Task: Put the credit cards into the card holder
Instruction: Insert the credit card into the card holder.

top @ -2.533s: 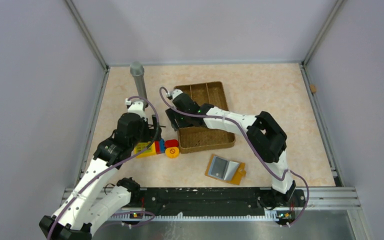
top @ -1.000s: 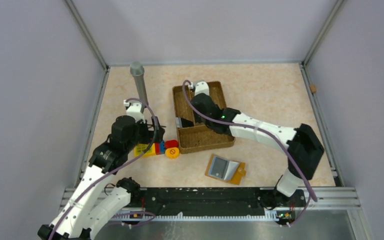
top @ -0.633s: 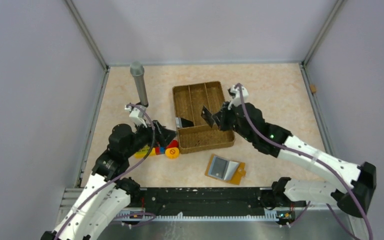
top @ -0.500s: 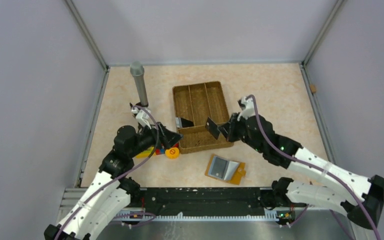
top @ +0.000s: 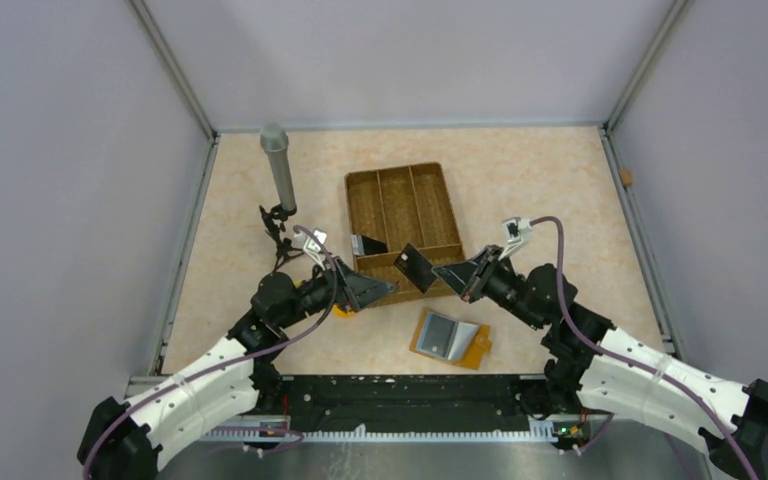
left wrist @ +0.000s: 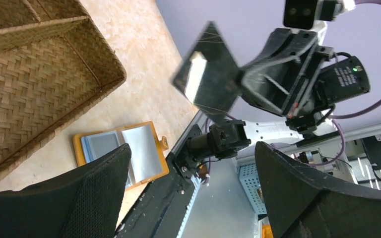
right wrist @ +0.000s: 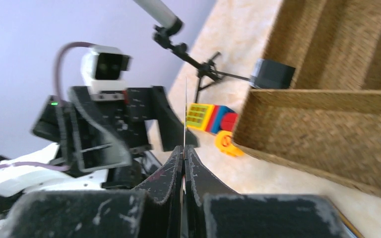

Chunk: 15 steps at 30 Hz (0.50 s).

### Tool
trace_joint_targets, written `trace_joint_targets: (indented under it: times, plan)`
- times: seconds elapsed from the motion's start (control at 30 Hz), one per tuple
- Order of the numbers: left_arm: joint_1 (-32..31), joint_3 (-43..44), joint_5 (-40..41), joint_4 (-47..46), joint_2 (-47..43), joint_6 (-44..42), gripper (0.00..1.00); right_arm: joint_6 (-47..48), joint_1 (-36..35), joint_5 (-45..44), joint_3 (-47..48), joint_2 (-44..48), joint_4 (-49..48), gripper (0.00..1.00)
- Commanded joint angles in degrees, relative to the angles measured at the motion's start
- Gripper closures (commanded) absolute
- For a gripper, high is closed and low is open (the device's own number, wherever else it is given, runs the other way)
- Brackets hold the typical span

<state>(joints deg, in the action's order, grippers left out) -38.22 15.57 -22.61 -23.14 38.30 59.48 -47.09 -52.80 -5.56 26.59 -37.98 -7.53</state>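
The right gripper (top: 443, 270) was fully closed near one corner of a dark card (top: 415, 267) and held it in the air. The left gripper (top: 370, 288), at about 8 o'clock from the card, stood wide open and empty, facing it. The holder (top: 450, 338) lay open on the table at about 5 o'clock from the card, and the tray (top: 454, 222) was at 12 o'clock. The risk, I think, was the thin corner grip: if the left fingers pushed the card before closing, it could turn, slip out and fall into the tray or beside the holder.
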Motion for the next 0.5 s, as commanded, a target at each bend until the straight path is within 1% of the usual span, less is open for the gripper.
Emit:
trace_joint_targets:
  times: [0.0,0.07,0.17,0.27,0.37,0.47]
  plan:
    - [-0.8,2.3,1.5,-10.4,3.8,2.7,0.10,-2.6,0.2,3.8,-0.4,0.4,-11.9,1.00]
    - [-0.8,2.6,0.8,-13.3,5.2,3.9,0.17,-3.5,0.2,5.0,-1.2,0.2,-14.5,1.00]
    - [-0.9,3.2,0.0,-18.5,7.0,5.4,0.31,-4.0,0.2,6.2,-1.6,-0.7,-16.1,1.00]
    - [-0.9,4.7,-0.8,-21.5,8.9,6.4,0.38,-4.7,0.2,8.2,-2.4,-1.3,-18.9,1.00]
    - [-0.9,5.5,-1.5,-24.4,10.0,7.0,0.44,-4.9,0.2,8.4,-2.4,-1.6,-18.7,1.00]
    - [-0.9,5.8,-0.7,-24.8,10.7,7.0,0.55,-5.2,0.2,9.1,-2.7,-1.8,-19.1,1.00]
